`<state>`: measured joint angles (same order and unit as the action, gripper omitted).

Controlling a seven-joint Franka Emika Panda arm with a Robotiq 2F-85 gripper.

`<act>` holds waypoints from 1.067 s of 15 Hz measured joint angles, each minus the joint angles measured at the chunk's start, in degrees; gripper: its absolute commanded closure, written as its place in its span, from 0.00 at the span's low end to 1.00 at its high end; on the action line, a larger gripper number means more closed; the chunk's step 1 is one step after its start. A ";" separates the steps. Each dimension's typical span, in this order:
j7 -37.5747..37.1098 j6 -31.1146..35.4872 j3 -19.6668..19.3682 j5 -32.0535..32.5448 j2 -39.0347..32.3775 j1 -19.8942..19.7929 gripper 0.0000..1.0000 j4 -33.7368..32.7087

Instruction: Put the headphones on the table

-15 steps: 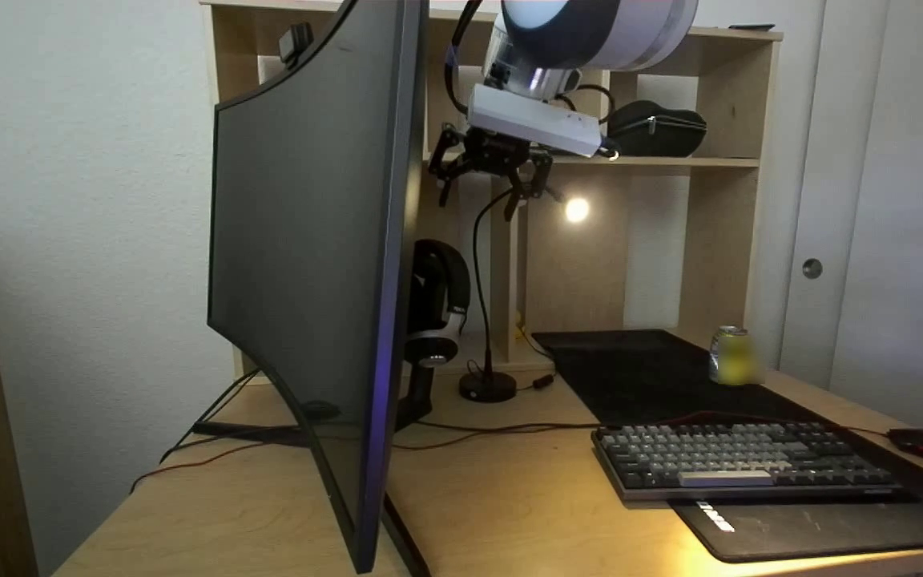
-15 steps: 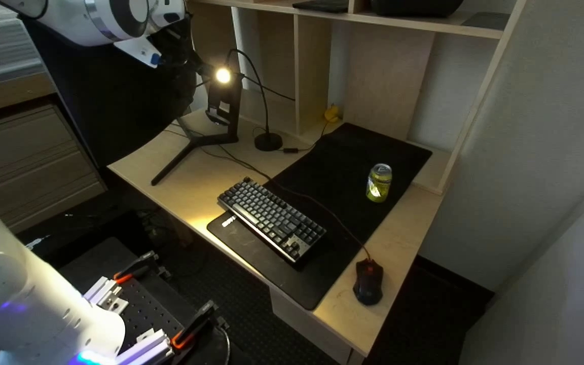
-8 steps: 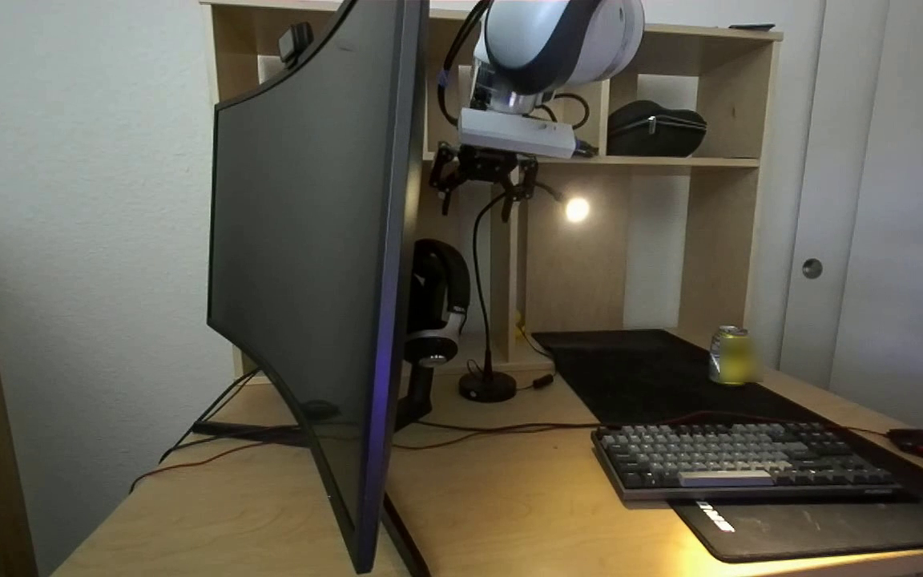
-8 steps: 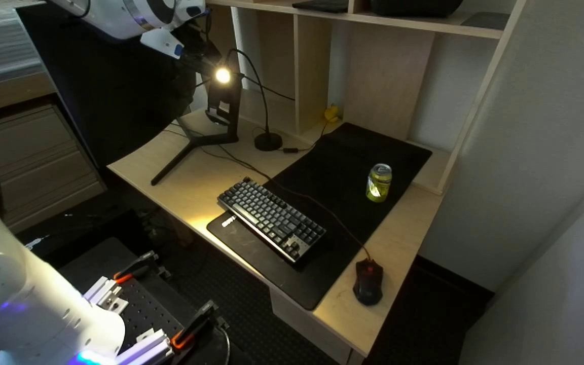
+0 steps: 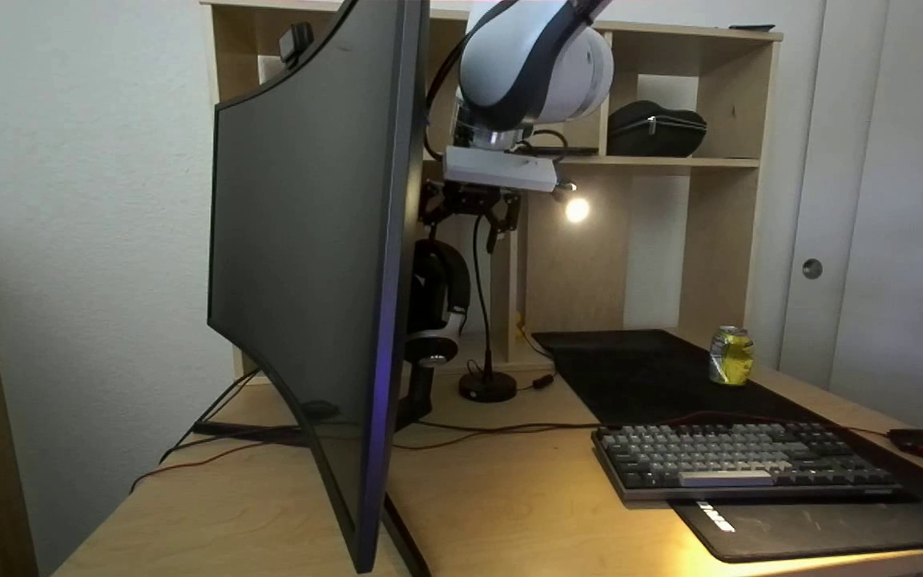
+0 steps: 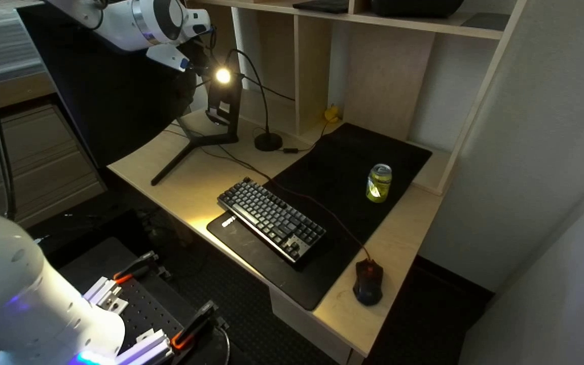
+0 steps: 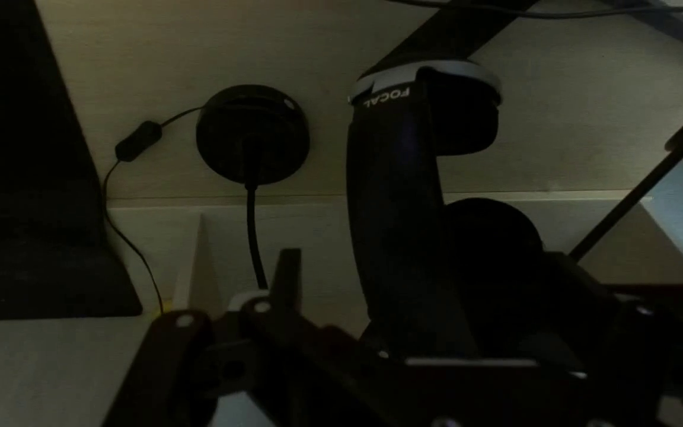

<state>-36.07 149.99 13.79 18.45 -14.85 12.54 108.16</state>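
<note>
Headphones [image 5: 455, 280] marked FOCAL hang over the wooden desk [image 5: 501, 505], behind the curved monitor [image 5: 309, 208]; what bears them I cannot make out. I see a black desk mat [image 6: 353, 152], a lit gooseneck lamp [image 5: 487, 387] near it, the mechanical keyboard [image 6: 271, 218] partly on it. My pincer [image 5: 462, 239] hovers just above the headband [image 7: 398, 225], fingers [image 7: 287, 276] spread apart. One yellow drink can [image 6: 378, 183] stands on the mat.
</note>
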 measured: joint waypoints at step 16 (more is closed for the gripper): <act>5.68 -1.82 -10.50 1.07 -14.70 9.03 0.79 -15.76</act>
<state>-30.38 148.17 3.29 19.52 -29.56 21.57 92.39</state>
